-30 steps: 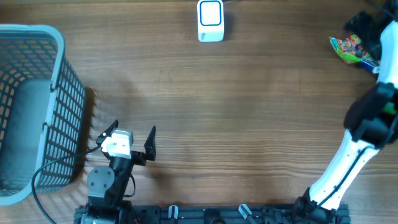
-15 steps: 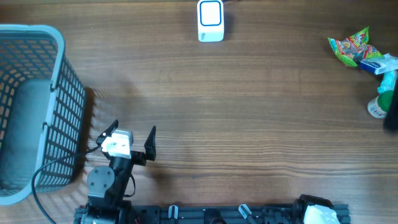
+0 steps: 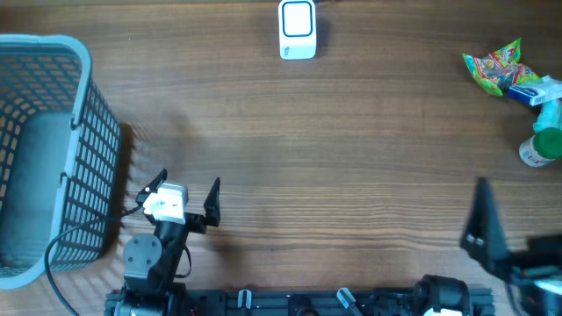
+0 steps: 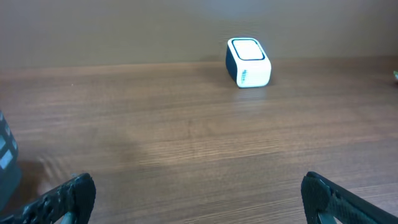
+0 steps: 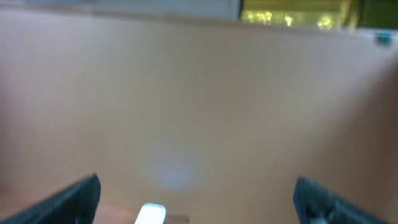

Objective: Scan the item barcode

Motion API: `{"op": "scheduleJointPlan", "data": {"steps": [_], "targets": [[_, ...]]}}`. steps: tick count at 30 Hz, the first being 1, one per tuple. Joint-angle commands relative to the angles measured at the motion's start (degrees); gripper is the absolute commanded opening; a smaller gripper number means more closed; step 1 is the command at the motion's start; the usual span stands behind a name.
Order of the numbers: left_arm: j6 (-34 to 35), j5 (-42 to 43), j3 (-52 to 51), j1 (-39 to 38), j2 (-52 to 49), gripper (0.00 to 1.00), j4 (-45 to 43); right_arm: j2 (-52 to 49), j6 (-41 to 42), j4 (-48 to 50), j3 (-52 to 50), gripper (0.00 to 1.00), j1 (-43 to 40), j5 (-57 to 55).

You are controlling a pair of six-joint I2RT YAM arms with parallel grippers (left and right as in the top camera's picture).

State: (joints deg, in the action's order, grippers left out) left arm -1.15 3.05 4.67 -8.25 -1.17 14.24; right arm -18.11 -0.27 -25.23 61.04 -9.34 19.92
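Overhead: a snack packet [image 3: 493, 68], tube [image 3: 529, 90] and green-capped bottle [image 3: 537, 147] are clustered at the bench's [image 3: 351, 158] far right edge, ahead of the right fingers [image 3: 481, 224] and well apart from the left fingers [image 3: 213, 200]. The scanner [image 3: 297, 29] is set far-centre.
Left wrist: the fingers are spread wide, empty.
Right wrist: blurred; the fingers are spread wide, with nothing held.

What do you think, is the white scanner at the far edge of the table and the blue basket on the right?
Not quite. The basket is on the left, not the right, as the overhead view shows. The scanner is white and sits at the far edge, as you said.
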Motion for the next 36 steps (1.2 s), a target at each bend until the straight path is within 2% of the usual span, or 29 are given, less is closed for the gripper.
{"op": "scheduleJointPlan", "data": {"steps": [1, 4, 6, 9, 13, 21, 36], "targets": [[0.5, -0.1, -0.3, -0.3, 0.2, 1.0, 0.0, 8.4, -0.7, 14.8, -20.4, 1.0, 3.1, 4.0], [0.5, -0.1, -0.3, -0.3, 0.2, 1.0, 0.0, 12.8, -0.3, 27.8, -34.5, 1.0, 5.9, 1.8], [0.5, -0.1, -0.3, -0.3, 0.2, 1.0, 0.0, 15.0, 5.6, 32.1, -42.3, 1.0, 7.0, -4.4], [0.5, -0.1, -0.3, -0.3, 0.2, 1.0, 0.0, 17.9, 8.7, 36.7, -51.7, 1.0, 8.0, -8.2], [0.5, -0.1, -0.3, -0.3, 0.2, 1.0, 0.0, 17.9, 14.2, 38.2, -60.0, 1.0, 9.8, -15.3], [0.5, -0.1, -0.3, -0.3, 0.2, 1.0, 0.0, 17.9, 11.9, 25.1, -60.7, 1.0, 9.9, -15.7], [-0.1, -0.8, -0.3, -0.2, 0.3, 1.0, -0.2, 17.5, 11.8, 25.4, -60.7, 1.0, 10.0, -15.7]]}}
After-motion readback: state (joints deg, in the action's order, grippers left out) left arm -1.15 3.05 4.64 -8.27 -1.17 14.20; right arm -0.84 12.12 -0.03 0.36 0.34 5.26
